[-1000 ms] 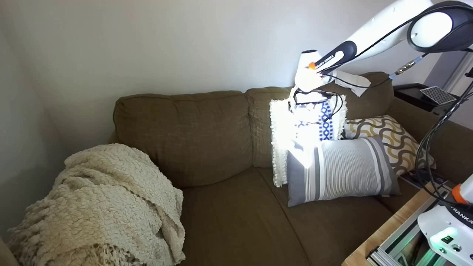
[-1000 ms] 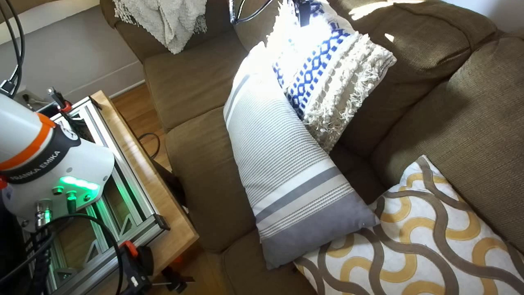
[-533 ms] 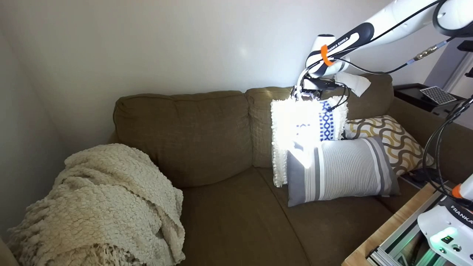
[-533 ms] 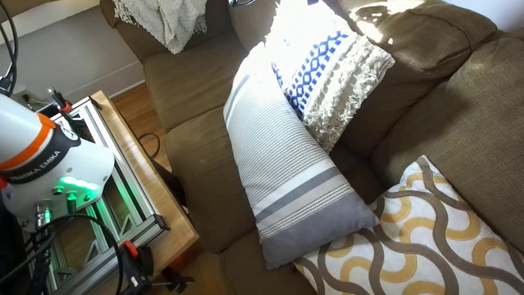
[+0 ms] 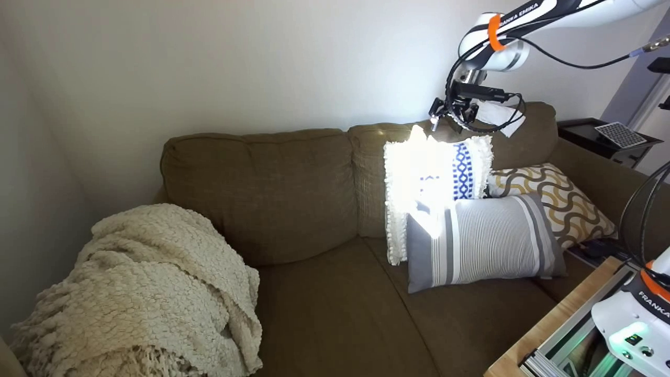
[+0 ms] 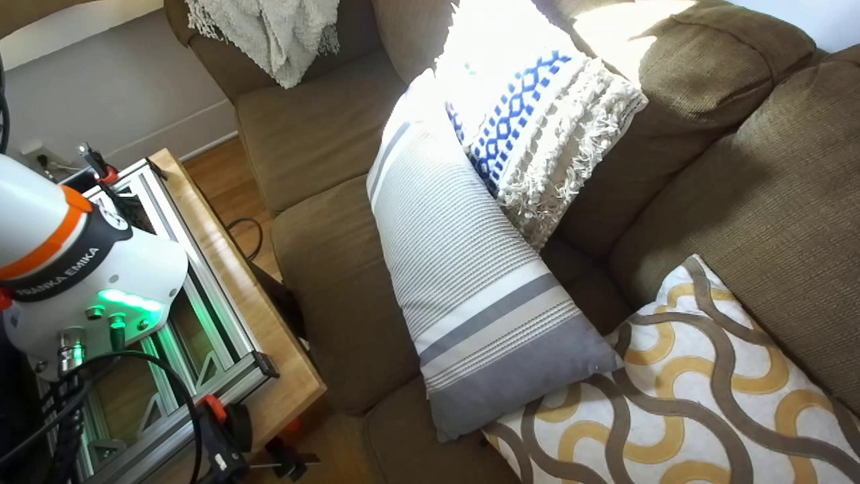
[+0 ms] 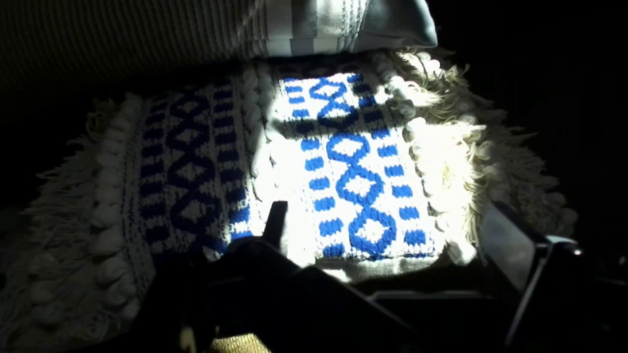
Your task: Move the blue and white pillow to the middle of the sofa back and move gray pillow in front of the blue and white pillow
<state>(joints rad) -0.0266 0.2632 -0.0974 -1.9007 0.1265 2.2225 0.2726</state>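
Note:
The blue and white pillow (image 5: 462, 170) leans upright against the right cushion of the sofa back (image 5: 261, 193). Sunlight washes out much of its face in both exterior views (image 6: 517, 114). The gray pillow (image 5: 497, 241) stands on the seat in front of its lower part, shifted to the right, and also shows in an exterior view (image 6: 477, 262). My gripper (image 5: 449, 124) hangs open and empty just above the patterned pillow's top edge. In the wrist view the fingers (image 7: 385, 220) are wide apart, with the patterned pillow (image 7: 360, 184) beyond them and the gray pillow (image 7: 304, 24) past it.
A yellow and brown wavy-patterned pillow (image 5: 555, 193) lies at the right, behind the gray pillow. A cream blanket (image 5: 152, 288) is heaped at the left end. A white cloth (image 5: 497, 118) lies on the sofa top behind the gripper. A wooden table (image 5: 555, 319) bears the robot base.
My gripper has risen from the patterned pillow's upper part and moved right in an exterior view, leaving the pillow's top edge. Both pillows stay where they were.

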